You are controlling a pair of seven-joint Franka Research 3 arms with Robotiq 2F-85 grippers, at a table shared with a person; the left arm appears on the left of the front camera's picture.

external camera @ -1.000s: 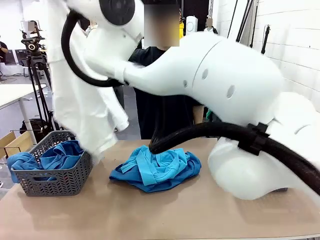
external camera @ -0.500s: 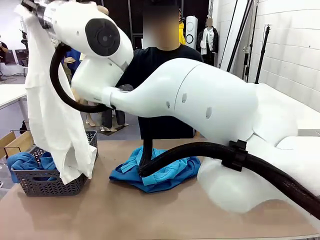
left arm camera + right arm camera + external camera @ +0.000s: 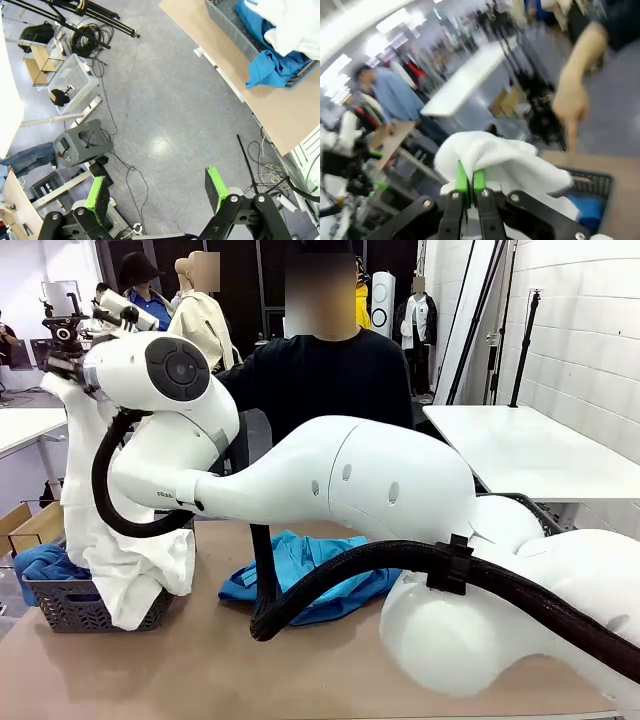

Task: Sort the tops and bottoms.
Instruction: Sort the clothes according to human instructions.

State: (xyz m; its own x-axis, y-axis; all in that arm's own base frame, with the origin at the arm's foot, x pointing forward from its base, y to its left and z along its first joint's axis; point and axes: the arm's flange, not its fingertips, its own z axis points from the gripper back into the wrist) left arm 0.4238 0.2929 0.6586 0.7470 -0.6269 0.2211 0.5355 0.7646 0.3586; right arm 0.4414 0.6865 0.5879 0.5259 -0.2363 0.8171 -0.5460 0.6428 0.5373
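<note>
My right gripper is shut on a white long-sleeved top, pinching a fold of it between the green pads. The right arm reaches across the table to the far left. The white top hangs from the gripper, and its lower part drapes over the grey basket. Royal blue tops lie in that basket. A turquoise and blue pile of garments lies mid-table. My left gripper is open over the floor beside the table, holding nothing. The basket with a blue top sits beyond it.
A person in a black top stands at the far side, one hand pointing down near the basket. Tripods, cables and boxes crowd the floor left of the table edge. A white table stands at right.
The right arm has swung left and lowered the white top from high above the table onto the basket, where the cloth now bunches on the rim. The left gripper stays open.
</note>
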